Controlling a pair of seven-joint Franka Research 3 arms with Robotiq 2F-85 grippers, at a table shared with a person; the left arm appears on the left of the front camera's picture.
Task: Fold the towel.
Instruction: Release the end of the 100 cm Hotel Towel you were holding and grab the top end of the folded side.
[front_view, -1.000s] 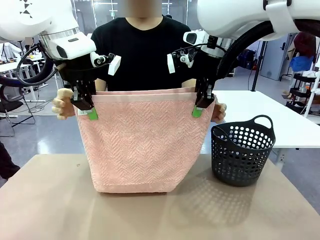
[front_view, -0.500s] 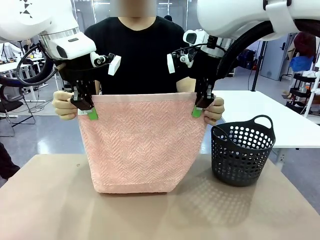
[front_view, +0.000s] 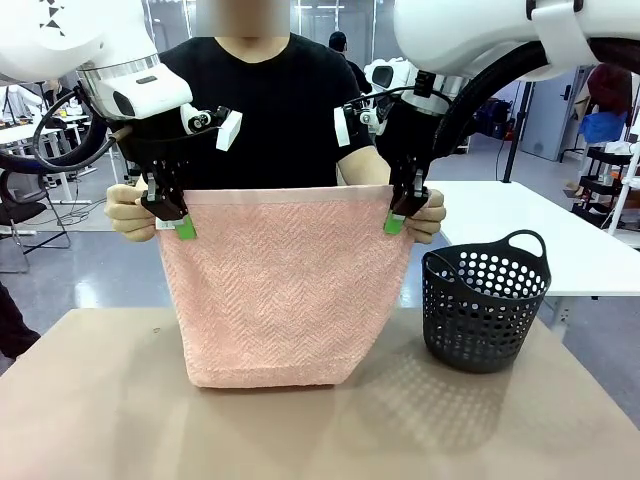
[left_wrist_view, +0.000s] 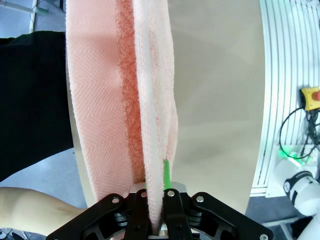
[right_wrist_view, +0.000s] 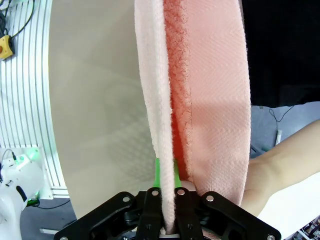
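Item: salmon-pink terry towel (front_view: 285, 285), herringbone weave, plain band along the top hem. Position: hung upright over the middle of the table (front_view: 90, 420), doubled into two layers with the bend at the bottom; whether the bend rests on the table or hangs just above it cannot be told. Left gripper (front_view: 172, 212): pressed together on the towel's upper corner at that side, green pads pinching the hem. Right gripper (front_view: 403, 210): likewise pinching the opposite upper corner. The wrist views show each gripper pinching the near layer, the far layer standing slightly apart beside it. Person: one hand (front_view: 125, 212) just behind the left gripper, the other hand (front_view: 428, 215) just behind the right gripper, both at the upper corners, apparently holding the far layer up to the near one. Black perforated basket (front_view: 485, 310): on the table beside the towel, apart from it. Progress, as judged: first fold in half made in the air, top edges level; left to do are joining both layers in one grip, laying the towel flat and any further folds.
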